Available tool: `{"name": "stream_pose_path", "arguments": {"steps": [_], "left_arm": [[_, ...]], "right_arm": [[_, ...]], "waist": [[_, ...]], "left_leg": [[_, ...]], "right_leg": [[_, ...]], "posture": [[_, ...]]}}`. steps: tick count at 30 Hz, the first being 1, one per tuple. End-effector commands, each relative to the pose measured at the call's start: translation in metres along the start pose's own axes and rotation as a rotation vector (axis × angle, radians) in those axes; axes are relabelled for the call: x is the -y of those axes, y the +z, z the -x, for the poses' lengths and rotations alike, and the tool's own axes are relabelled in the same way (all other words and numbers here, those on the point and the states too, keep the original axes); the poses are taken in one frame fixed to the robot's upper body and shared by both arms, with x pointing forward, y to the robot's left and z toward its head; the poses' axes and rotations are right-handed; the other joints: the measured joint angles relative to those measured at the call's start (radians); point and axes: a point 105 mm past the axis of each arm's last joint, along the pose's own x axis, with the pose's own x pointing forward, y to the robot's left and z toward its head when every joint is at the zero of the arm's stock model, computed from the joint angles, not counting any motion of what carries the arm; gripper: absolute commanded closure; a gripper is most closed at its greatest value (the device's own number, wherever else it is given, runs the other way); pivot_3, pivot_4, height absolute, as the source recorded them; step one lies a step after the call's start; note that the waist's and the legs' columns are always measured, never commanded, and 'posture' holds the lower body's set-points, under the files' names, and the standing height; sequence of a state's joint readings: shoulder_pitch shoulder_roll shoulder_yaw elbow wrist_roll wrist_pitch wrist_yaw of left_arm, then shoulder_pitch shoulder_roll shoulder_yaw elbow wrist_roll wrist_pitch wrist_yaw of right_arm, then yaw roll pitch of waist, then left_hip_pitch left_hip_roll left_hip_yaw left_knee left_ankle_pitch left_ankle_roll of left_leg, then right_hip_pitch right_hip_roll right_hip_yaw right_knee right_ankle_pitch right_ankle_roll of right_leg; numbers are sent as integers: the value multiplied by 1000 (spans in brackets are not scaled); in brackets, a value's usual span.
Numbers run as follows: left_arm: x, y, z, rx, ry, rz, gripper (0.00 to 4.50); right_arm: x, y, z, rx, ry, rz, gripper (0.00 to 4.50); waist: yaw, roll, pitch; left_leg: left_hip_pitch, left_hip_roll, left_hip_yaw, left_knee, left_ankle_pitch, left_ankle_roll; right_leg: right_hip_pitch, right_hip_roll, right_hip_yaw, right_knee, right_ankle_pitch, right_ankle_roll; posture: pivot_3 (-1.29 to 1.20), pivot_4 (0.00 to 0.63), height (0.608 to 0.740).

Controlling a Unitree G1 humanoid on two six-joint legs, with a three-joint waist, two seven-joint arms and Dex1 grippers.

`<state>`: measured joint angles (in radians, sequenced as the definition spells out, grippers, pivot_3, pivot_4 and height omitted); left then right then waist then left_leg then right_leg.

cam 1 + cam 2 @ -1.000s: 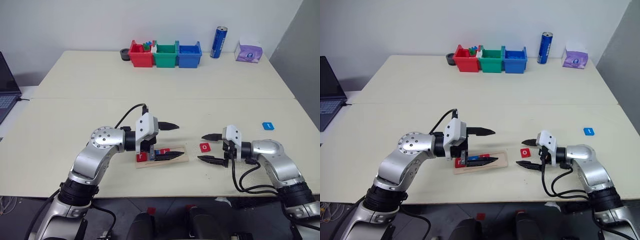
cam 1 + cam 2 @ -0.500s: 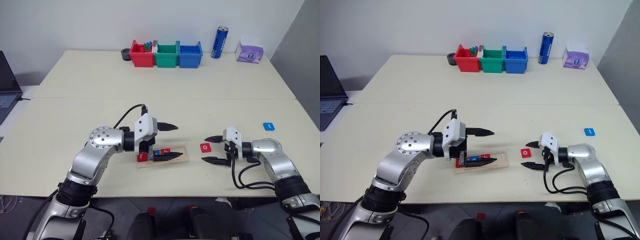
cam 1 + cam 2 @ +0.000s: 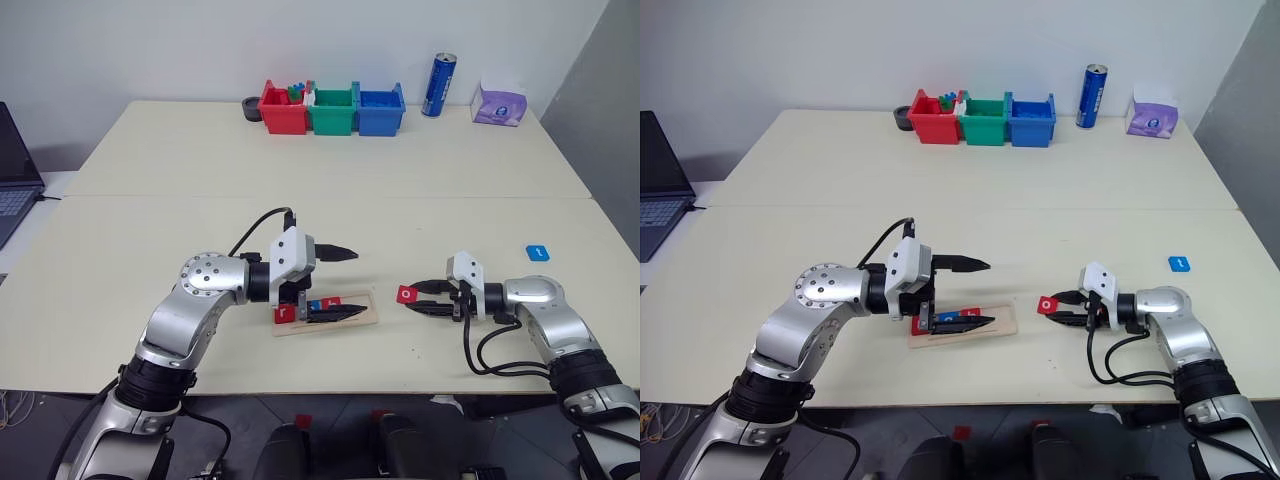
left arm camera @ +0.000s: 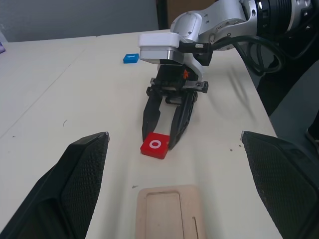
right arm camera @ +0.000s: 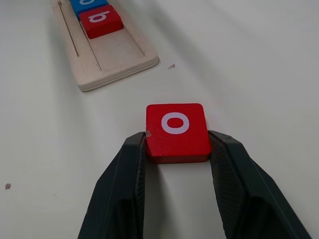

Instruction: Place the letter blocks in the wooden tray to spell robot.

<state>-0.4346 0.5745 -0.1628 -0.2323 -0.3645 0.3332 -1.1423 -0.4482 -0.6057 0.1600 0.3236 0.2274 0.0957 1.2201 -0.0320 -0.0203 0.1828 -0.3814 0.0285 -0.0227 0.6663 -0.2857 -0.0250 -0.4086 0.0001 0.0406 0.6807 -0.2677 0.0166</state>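
The right end effector [image 5: 177,164] has its two black fingers [image 5: 119,189] pressed against opposite side edges of the red "o" block [image 5: 176,130], which looks lifted slightly at its front edge in the head views while sitting just clear of the wooden tray's open end; the grip on the sides leaves the lettered face up and readable, which should let the block go flat into the groove. The left end effector [image 3: 338,282] stands wide, its lower finger lying along the wooden tray [image 3: 366,318] and its upper finger well above it, seemingly there to steady the tray rather than to carry anything. In the tray [image 5: 107,62] sit a red "r" block [image 3: 283,314] at the left end, then a blue block [image 5: 85,5] whose letter is mostly cut off or hidden, then a red "b" block [image 5: 101,21], with the remaining length of groove bare toward the right arm. That gap is where the held "o" would go, so the spelling is judged a little past halfway. The blue "t" block [image 3: 537,252] lies on the worktop [image 3: 300,215] well apart, beyond the right arm. At the far edge stand red, green and blue bins [image 3: 331,108], a blue can [image 3: 437,85] and a purple tissue pack [image 3: 497,104]; a laptop [image 3: 14,180] sits at the left.
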Motion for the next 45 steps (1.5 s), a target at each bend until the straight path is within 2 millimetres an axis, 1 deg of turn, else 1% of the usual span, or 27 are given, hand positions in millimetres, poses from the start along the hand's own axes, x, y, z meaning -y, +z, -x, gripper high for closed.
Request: {"name": "stream_pose_path", "arguments": {"steps": [1, 3, 5, 6, 8, 10, 16, 22, 29, 33, 45], "left_arm": [[1, 6, 21, 6, 8, -35, 0], [3, -6, 39, -48, 18, -30, 0], [3, -16, 56, -97, 34, -21, 0], [3, -18, 59, -106, 38, -20, 0], [2, -23, 68, -133, 50, -25, 0], [0, -25, 71, -141, 62, -27, 0], [3, -25, 68, -132, 69, -31, 0], [4, -23, 64, -122, 73, -32, 0], [3, -21, 61, -112, 79, -31, 0], [2, -20, 59, -107, 77, -33, 0], [2, -20, 60, -108, 80, -31, 0]], "right_arm": [[1, 42, -4, 97, 24, 77, 3072], [-5, 56, -12, 126, 63, 86, 3072], [-11, 64, -20, 138, 99, 97, 3072], [-12, 65, -22, 140, 106, 98, 3072], [-17, 66, -33, 138, 137, 112, 3072], [-21, 65, -42, 129, 167, 129, 3072], [-25, 58, -56, 87, 214, 174, 3072], [-25, 47, -60, 44, 238, 216, 3072], [-23, 47, -67, 41, 231, 240, 3072], [-21, 50, -71, 51, 225, 244, 3072], [-25, 49, -72, 53, 255, 247, 3072]], "waist": [[-5, 1, 0], [-8, 1, 1], [-7, 1, 1], [-3, 1, 1], [2, 1, 1], [7, 1, 1], [6, 1, 1], [3, 1, 1], [3, 1, 1], [3, 1, 1], [3, 1, 1]], "left_leg": [[1, 1, 0, 0, 0, 0], [1, 1, 0, 0, 0, 0], [1, 2, -1, -1, 0, 0], [1, 2, -1, -1, 0, 0], [1, 1, -1, -1, 0, 0], [0, 1, -1, 0, 0, 0], [-1, 0, 1, 1, 0, 0], [0, 0, -1, 0, 0, 0], [0, 1, -1, 0, 0, 0], [0, 1, -1, 0, 0, 0], [0, 1, 0, 0, 0, 0]], "right_leg": [[0, 0, 0, 0, 0, 0], [0, 1, 0, 1, 0, 0], [0, 1, -1, 1, 0, -1], [0, 1, -1, 1, 0, -1], [0, 1, -2, 0, 0, -1], [0, -1, -2, 0, 0, -1], [0, -3, -3, -1, 0, 0], [0, -1, -2, 0, 0, 0], [-1, 0, -2, 0, 0, 0], [-1, -1, -2, 0, 0, 0], [-1, -1, -2, 0, 0, 0]], "posture": [[0, 150, 740], [0, 150, 740], [0, 150, 740], [0, 150, 740], [0, 150, 740], [0, 150, 740], [0, 150, 740], [0, 150, 740], [0, 150, 740], [0, 150, 740], [0, 150, 740]]}}
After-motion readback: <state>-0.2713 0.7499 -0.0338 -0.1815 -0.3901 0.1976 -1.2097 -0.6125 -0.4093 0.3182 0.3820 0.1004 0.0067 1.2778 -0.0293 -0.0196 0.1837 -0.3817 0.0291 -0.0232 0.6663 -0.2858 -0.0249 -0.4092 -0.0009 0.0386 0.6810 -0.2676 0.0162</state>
